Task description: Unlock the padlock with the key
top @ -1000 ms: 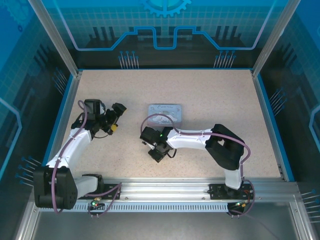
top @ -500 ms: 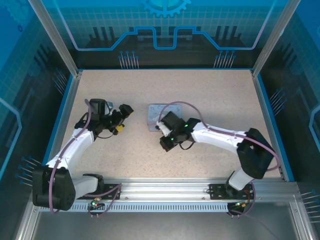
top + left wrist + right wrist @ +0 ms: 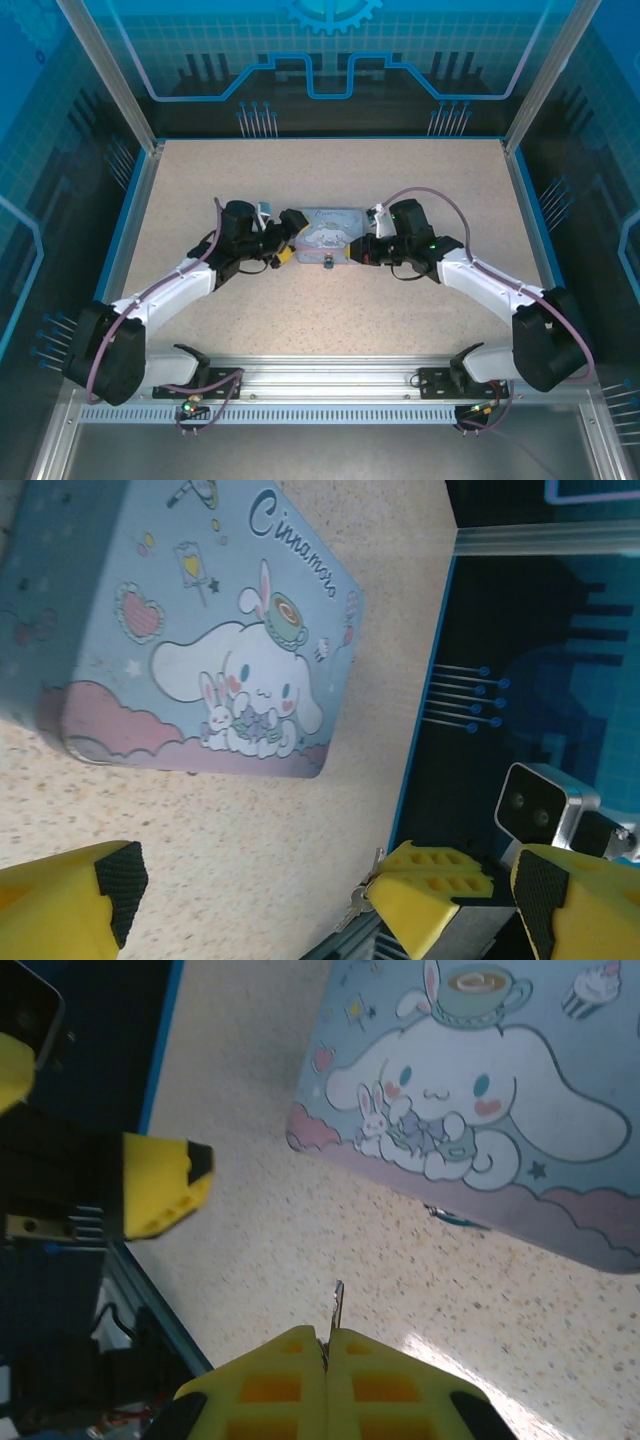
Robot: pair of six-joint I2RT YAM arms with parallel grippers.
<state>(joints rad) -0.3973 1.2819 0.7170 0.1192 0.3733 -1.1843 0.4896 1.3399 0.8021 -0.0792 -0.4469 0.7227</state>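
Observation:
The thin grey key (image 3: 338,1305) sticks out edge-on from my right gripper (image 3: 328,1345), which is shut on it; in the left wrist view the key (image 3: 362,900) hangs beside those yellow fingertips (image 3: 430,890). My right gripper (image 3: 360,250) hovers at the right end of the pale-blue tin (image 3: 330,230). My left gripper (image 3: 290,240) is at the tin's left end, open with nothing between its fingers (image 3: 110,890). A small dark piece (image 3: 328,263) at the tin's near edge looks like the padlock; it is too small to make out. A small fitting (image 3: 455,1218) shows at that edge.
The tin lies flat on the speckled table (image 3: 420,190), cartoon dog (image 3: 250,680) facing up. Blue-edged walls (image 3: 135,220) bound the table left, right and back. The two grippers face each other over the table at the two ends of the tin.
Both arms have swung in toward the tin. The left gripper moved right to its left end; the right gripper moved up and right to its right end, still pinching the key.

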